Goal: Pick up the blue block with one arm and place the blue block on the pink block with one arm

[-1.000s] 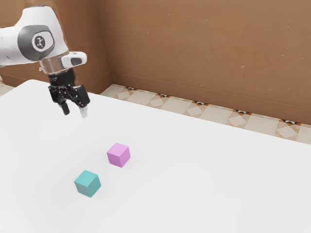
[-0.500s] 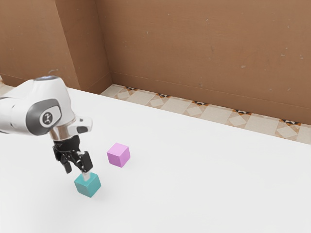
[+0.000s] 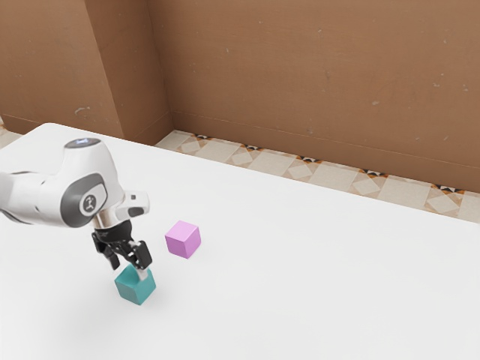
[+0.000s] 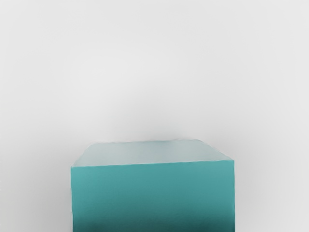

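While the gripper [image 3: 127, 266] hangs directly over the blue block [image 3: 136, 288], we see its two fingers spread apart and reaching down to the level of the block's top face. They grip nothing, as far as we can judge. The lighter fingertip on the exterior view's right appears to meet the top edge of the block, though we cannot tell whether it touches. The blue block, teal in colour, rests flat on the white table [image 3: 315, 255]. In the wrist view it [image 4: 153, 193] sits just under the hand, its top face and one side turned to the camera. The pink block [image 3: 183, 239] stands near it, toward the exterior view's right and further back, apart from both block and gripper.

We judge the step in hand to be the final descent before closing. Three faults are possible.

- A finger that lands on the top face rather than beside it would press or tip the block.
- Closing too high on the sides would give a shallow hold, and the block could slip out on lifting.
- Fingers that meet corners instead of flat faces would twist the block, and it would then seat badly on the pink one.
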You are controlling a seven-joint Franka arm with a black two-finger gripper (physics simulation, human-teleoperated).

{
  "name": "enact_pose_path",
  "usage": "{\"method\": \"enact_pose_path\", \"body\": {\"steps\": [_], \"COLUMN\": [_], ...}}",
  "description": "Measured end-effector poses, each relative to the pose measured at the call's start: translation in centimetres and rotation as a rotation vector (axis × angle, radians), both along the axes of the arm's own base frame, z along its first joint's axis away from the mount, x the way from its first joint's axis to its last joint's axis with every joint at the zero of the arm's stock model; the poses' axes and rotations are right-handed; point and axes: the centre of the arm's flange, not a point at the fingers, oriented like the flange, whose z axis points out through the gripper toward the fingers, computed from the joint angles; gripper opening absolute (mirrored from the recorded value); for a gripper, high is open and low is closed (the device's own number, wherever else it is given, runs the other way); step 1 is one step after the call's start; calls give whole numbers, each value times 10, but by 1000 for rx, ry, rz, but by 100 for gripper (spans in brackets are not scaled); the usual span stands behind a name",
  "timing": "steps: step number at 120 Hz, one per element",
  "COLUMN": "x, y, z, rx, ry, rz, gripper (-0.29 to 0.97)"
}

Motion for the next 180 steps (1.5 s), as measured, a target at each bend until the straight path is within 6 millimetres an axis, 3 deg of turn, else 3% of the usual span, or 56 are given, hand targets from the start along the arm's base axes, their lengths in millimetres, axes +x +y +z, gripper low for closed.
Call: {"method": "enact_pose_path", "body": {"steps": [37,84,101,134,152,171,180], "x": [5,5,6,7,17,66,91], "y": [10,-4,-14,-6,-8,-7,2], "z": [-16,-43,-43,-42,-23,29,41], "rx": [10,-15,-26,-43,-38,-2,24], "ry": [-26,13,12,5,-37,-154,-175], "rz": [10,-1,-9,40,45,8,-4], "gripper": [65,64,56,34,31,34,35]}}
